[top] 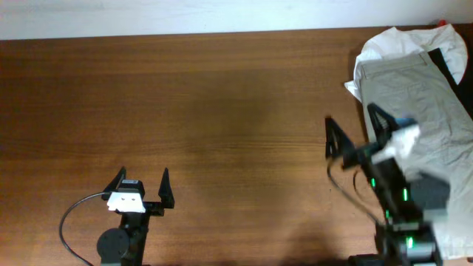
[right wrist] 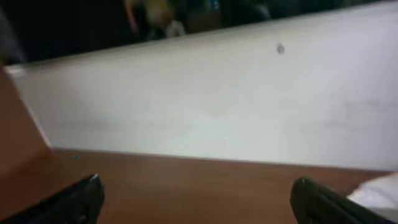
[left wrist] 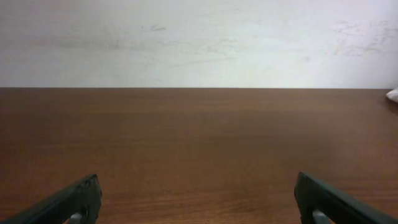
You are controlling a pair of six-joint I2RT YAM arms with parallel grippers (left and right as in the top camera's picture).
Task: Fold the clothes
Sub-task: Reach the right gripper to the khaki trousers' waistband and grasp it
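A pile of clothes lies at the table's far right: grey-beige trousers (top: 421,96) on top of a white garment (top: 392,43), with a dark piece (top: 446,63) at the right edge. My right gripper (top: 353,127) is open and empty, raised just left of the pile's near edge. A white corner of cloth (right wrist: 380,190) shows at the right of the right wrist view. My left gripper (top: 142,182) is open and empty at the near left, far from the clothes. A white bit of cloth (left wrist: 393,94) shows at the far right of the left wrist view.
The brown wooden table (top: 222,111) ends at a white wall (top: 185,15) at the back. A black cable (top: 74,214) loops beside the left arm's base. A small red object (top: 442,24) sits at the far right corner behind the clothes.
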